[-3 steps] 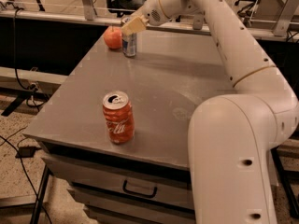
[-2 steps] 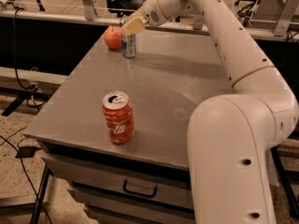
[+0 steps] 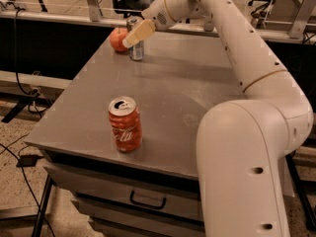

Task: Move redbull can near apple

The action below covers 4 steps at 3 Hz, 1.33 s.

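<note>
Now | redbull can: slim, silver, upright beside apple | gripper at it, grip unclear

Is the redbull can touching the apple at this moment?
Cannot tell. In the camera view the redbull can and the apple show no gap between outlines, but one may stand behind. The gripper is at the can's upper part.
</note>
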Motion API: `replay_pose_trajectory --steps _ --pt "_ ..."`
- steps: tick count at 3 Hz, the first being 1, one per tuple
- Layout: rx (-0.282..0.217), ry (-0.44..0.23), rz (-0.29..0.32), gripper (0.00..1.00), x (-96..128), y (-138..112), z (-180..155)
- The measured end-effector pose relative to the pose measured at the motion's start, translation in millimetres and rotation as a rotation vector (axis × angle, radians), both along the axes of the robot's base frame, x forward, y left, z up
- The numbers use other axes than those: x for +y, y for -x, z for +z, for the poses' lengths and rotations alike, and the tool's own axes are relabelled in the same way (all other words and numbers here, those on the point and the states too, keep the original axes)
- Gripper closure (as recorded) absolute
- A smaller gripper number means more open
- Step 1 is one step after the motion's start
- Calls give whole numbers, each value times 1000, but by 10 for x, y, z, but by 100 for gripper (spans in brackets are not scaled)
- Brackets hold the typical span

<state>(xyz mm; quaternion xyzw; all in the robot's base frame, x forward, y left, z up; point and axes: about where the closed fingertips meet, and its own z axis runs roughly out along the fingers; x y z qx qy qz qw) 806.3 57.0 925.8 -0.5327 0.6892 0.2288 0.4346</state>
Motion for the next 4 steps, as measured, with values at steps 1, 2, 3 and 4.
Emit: replay_pose_trajectory --steps 1,2,3,4 --pt "0 0 0 0 1 0 -1" --pt "-19 47 0 0 -58 8 41" --pt "-59 127 -6 0 -224 44 216" --pt "-86 218 -22 0 -501 127 461"
